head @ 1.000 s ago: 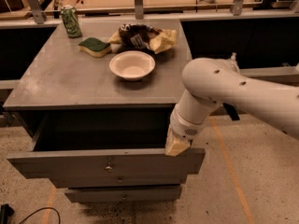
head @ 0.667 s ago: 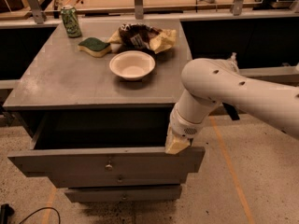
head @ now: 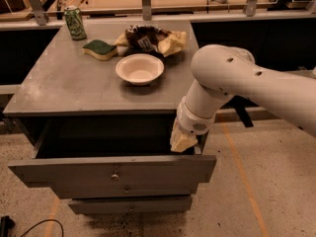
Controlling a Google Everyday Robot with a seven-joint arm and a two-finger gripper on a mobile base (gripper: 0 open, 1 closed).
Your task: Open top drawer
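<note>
Already pulled well out, the top drawer (head: 148, 168) juts from under the grey cabinet top (head: 64, 88), with a small metal knob (head: 115, 173) at its centre. Its inside is too dark to read. The gripper (head: 182, 140) hangs just behind the drawer's front panel at the right end. The white wrist (head: 247, 80) partly hides it, so I cannot tell whether it is spread or pressed together. A green can (head: 75, 22), sponge (head: 99, 48), white bowl (head: 139, 68) and crumpled bag (head: 153, 38) sit on top.

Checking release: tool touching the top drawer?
Cannot tell. Camera view: tool sits at the open top drawer, right end of its front; neither gap nor contact shows.
</note>
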